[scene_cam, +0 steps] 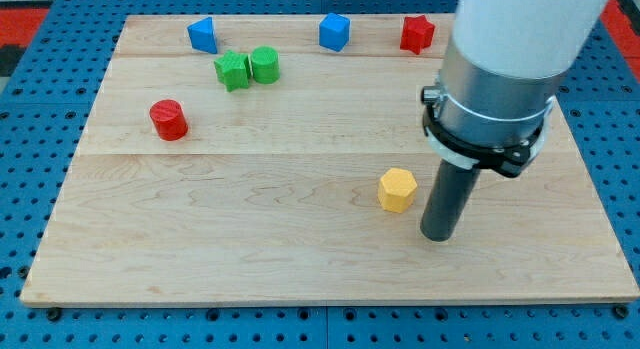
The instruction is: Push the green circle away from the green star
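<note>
Toward the upper left of the frame, the green circle is sitting on the wooden board, touching the green star on that block's right side, so the pair is not yet being separated. My tip is resting far off in the lower right, just right of the yellow hexagon and well apart from both green blocks; being a bare rod, it is holding nothing and has nothing to open or close. A blue block is lying just above and left of the star, a blue cube and a red star are lining the top edge, and a red cylinder is standing lower left. The risk, as I am judging it, is approaching from the left and shoving both greens together, or clipping the yellow hexagon while crossing the board.
</note>
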Controlling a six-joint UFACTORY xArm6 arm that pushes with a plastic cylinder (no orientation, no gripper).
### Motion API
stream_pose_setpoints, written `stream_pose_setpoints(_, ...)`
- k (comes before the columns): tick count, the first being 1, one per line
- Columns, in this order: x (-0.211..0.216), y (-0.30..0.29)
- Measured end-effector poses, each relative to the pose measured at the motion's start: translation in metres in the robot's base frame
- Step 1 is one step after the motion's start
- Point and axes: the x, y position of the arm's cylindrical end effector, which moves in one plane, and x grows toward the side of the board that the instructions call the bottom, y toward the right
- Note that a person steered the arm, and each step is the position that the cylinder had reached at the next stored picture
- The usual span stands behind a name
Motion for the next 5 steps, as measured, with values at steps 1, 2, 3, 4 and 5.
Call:
stream_pose_setpoints(1,-0.004,0.018)
stream_pose_setpoints(2,-0.005,0.018)
stream_pose_setpoints(3,-0.005,0.018)
stream_pose_setpoints(4,-0.008,0.018)
stream_pose_setpoints(5,-0.027,0.018)
